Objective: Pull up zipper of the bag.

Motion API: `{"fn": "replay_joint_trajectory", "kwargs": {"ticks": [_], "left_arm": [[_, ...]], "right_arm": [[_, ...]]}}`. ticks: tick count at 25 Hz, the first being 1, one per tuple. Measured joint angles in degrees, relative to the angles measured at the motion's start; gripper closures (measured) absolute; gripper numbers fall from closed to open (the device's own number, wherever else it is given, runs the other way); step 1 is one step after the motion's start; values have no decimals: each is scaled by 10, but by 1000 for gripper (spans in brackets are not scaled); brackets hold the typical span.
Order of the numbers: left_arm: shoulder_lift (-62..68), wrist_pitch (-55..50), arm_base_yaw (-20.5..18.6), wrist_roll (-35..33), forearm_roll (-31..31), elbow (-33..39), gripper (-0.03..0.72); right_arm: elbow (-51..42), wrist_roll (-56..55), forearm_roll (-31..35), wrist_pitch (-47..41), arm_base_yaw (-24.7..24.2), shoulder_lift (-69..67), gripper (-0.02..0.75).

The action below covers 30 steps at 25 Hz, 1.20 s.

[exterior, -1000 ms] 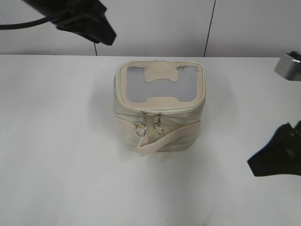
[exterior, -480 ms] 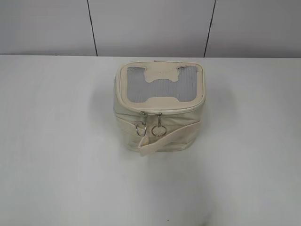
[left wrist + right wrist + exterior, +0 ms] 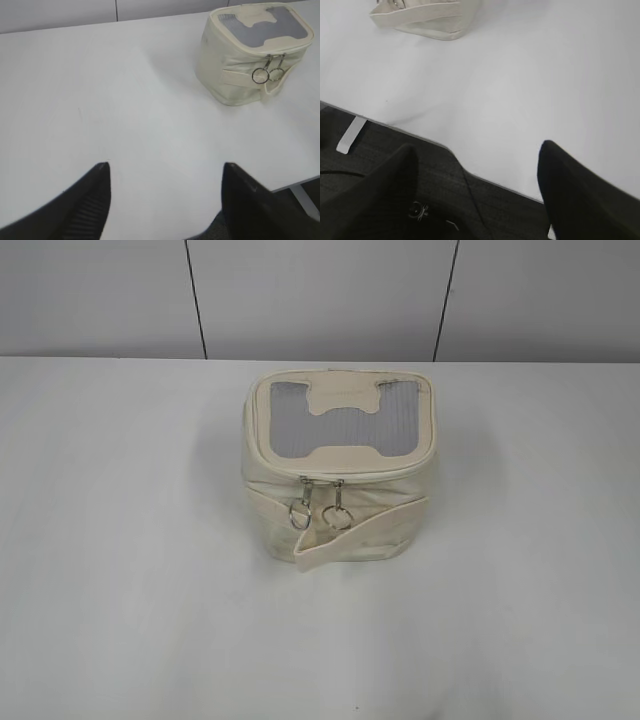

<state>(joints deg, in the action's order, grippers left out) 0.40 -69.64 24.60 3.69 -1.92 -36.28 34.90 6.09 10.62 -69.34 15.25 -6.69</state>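
1. Well, in the exterior view I see the bag (image 3: pixel 340 475) standing upright near the middle of the white tabletop (image 3: pixel 120 570), lid up, its mesh window facing the camera. The zipper (image 3: pixel 345 471) runs round the lid rim, and its two silver pulls (image 3: pixel 318 508) hang side by side at the front, rings dangling over the strap (image 3: pixel 355 533). Neither arm shows in this view.

2. From the left wrist view, my left gripper (image 3: pixel 165 197) sits well above the near part of the tabletop, its jaws spread wide with nothing between them. The bag is well apart from it, up in the far right corner, with both rings plain against its front.

3. From the right wrist view, my right gripper (image 3: pixel 477 192) hangs about over the tabletop edge, jaws likewise released and empty. Only the bag's lower corner and strap show at the top left, well apart.

4. My judgement: the track looks closed along the front, with both pulls met at the middle. No pull is grasped, and I cannot check the lid's back side.
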Motion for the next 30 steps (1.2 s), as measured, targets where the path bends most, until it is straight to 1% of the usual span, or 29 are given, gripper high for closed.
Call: {"fn": "replay_joint_trajectory", "kwargs": {"ticks": [2, 5, 9, 12, 15, 17, 27, 29, 30], "left_arm": [[-8, 11, 0, 0, 6, 22, 135], [-8, 28, 0, 0, 11, 33, 113], [-8, 73, 0, 0, 13, 46, 110], [-8, 87, 0, -1, 13, 54, 109], [-8, 90, 0, -1, 13, 54, 109], [-8, 90, 0, -1, 15, 54, 109], [-8, 92, -1, -1, 19, 54, 109], [-8, 92, -12, -1, 19, 54, 109], [-8, 92, -26, -1, 19, 54, 109]], "right_arm": [[-16, 0, -10, -1, 0, 38, 155], [-30, 0, -19, -3, 0, 69, 153], [-33, 0, -28, -1, 0, 71, 153], [-42, 0, -42, 28, 0, 71, 153], [-58, -9, -61, 75, 0, 71, 153], [-62, -16, -68, 86, 0, 71, 153], [-63, -23, -70, 92, -1, 71, 153], [-63, -23, -70, 92, -10, 71, 153], [-63, -23, -70, 92, -19, 71, 153]]}}
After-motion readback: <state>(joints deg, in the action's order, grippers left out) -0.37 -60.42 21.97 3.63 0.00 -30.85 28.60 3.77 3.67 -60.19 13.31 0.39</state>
